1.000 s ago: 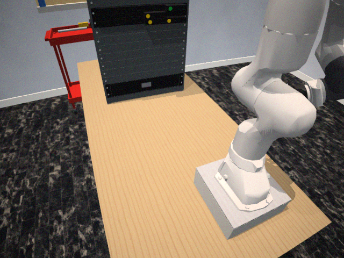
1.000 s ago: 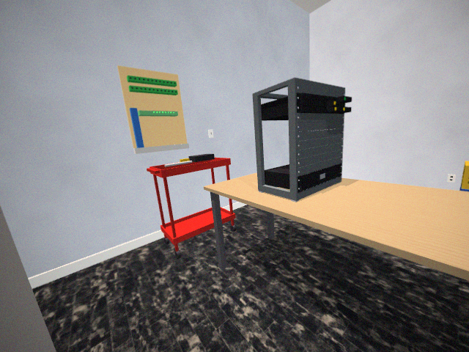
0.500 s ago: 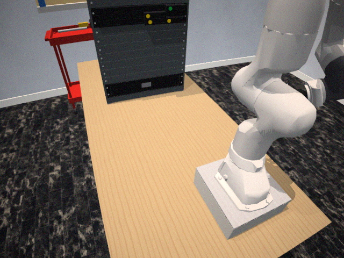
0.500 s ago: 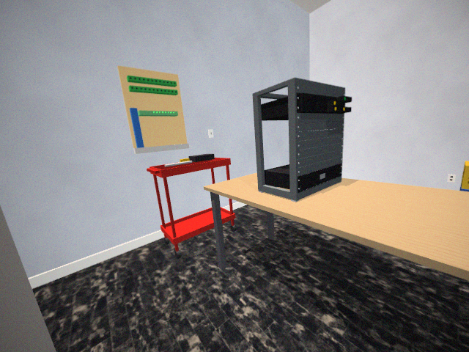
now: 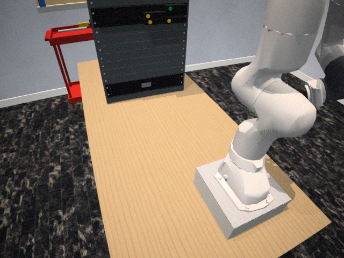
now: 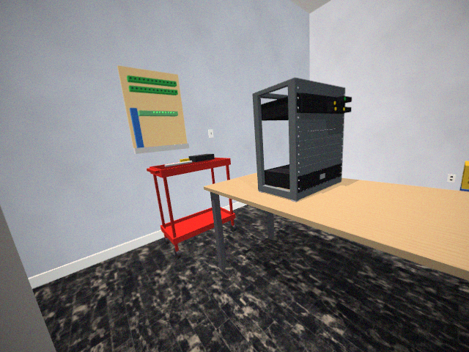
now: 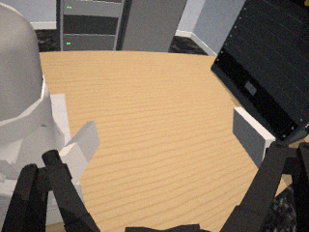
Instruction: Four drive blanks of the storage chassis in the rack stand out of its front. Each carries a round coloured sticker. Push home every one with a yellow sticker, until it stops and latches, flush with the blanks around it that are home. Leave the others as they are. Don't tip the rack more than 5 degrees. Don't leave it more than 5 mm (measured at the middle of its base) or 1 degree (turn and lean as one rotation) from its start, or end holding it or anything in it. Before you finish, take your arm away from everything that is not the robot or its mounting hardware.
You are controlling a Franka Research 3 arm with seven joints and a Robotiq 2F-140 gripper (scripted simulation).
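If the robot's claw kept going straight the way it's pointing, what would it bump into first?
Probably the wooden table top. The open gripper points down at bare wood between its fingers, with the rack off to one side. Depth is hard to judge.

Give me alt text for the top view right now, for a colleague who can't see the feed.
A dark equipment rack stands at the far end of a wooden table; near its top, three yellow stickers and one green sticker mark drive blanks. The white arm rises from its grey base at the near right, its hand out of frame. A red cart stands behind.
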